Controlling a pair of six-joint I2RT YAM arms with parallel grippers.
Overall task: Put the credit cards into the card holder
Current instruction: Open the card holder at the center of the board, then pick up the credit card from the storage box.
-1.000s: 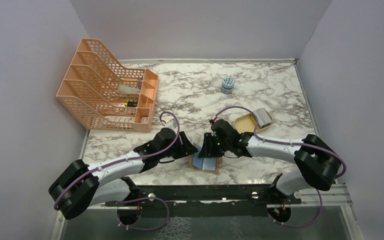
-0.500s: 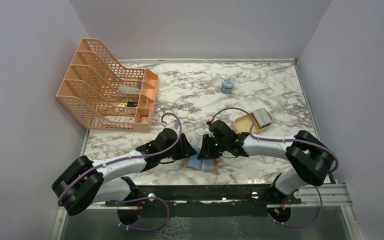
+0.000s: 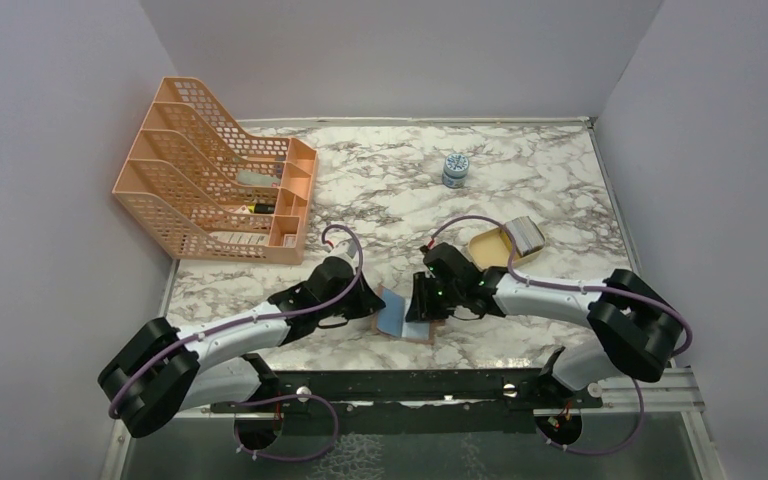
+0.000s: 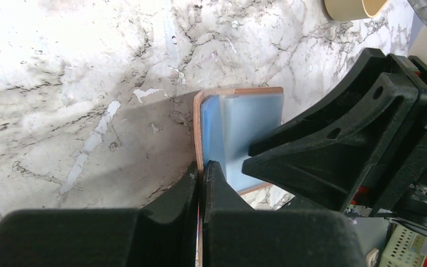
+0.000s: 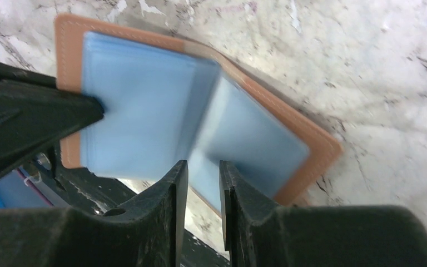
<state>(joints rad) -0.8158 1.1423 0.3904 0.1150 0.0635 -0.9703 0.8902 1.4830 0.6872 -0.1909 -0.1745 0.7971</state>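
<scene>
Card holder [image 3: 397, 314] open, spine running near-far, left jaws clamped on its cover, right jaws' grip unclear

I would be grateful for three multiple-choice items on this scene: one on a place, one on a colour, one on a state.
1. Where is the tan leather book-style card holder?
A) on the white marble table, between the two grippers
B) at the table's far edge
C) at the table's right edge
2. What colour shows inside it?
A) red
B) green
C) light blue
3. The holder is:
A) snapped shut
B) open
C) rolled up

1 A: the left gripper and right gripper flank it.
2 C: its sleeves look light blue.
3 B: its inside faces up.
</scene>
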